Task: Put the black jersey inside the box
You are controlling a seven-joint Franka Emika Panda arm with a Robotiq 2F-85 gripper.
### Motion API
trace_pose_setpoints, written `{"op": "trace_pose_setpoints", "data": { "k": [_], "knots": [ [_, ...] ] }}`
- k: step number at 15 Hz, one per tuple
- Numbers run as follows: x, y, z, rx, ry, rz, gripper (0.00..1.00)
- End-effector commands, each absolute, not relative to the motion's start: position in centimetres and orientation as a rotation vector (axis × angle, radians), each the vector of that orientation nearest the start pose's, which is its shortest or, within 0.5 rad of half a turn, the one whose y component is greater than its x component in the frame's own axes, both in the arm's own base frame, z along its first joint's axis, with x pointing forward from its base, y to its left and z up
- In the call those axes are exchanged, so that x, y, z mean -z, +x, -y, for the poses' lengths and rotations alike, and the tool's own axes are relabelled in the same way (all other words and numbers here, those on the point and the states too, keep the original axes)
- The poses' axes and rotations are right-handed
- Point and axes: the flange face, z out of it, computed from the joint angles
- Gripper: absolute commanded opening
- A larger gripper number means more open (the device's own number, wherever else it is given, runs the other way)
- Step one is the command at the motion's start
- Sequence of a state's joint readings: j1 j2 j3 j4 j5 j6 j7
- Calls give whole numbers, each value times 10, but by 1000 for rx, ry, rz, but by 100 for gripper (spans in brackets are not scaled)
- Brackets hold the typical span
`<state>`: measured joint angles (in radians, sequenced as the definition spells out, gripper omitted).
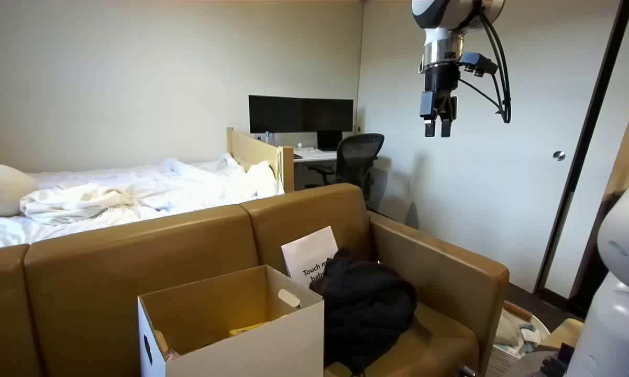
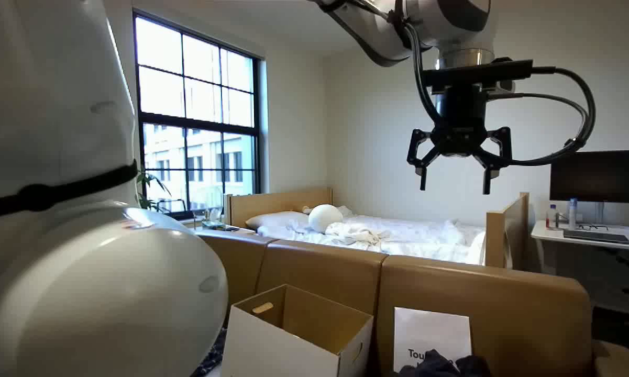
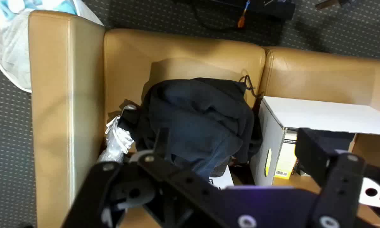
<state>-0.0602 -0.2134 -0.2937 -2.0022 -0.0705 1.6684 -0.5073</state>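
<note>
The black jersey (image 1: 369, 306) lies bunched on the sofa seat, beside the box. Only its top shows in an exterior view (image 2: 440, 365). It is seen from above in the wrist view (image 3: 196, 117). The white box (image 1: 256, 348) stands open-topped on the sofa, also in an exterior view (image 2: 277, 343) and in the wrist view (image 3: 322, 114). A yellow-and-white item (image 3: 285, 160) is inside it. My gripper (image 1: 438, 128) hangs fingers down, high above the sofa, apart from the jersey and box. Its fingers are spread with nothing between them in an exterior view (image 2: 454, 186).
The brown sofa (image 1: 141, 256) has a backrest and an armrest (image 1: 440, 256) beside the jersey. A white paper sign (image 1: 306, 254) leans behind the jersey. A clear plastic-wrapped item (image 3: 115, 142) lies by the armrest. A bed (image 2: 424, 238) and a desk chair (image 1: 360, 157) stand behind.
</note>
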Motion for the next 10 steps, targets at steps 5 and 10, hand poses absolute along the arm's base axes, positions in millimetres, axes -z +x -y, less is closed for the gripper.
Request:
{"op": "trace_pose_setpoints", "data": {
  "k": [5,10],
  "knots": [
    [-536,448,183,-188,-3078,270,100],
    [-538,455,181,-193,-3069,261,100]
  ]
}}
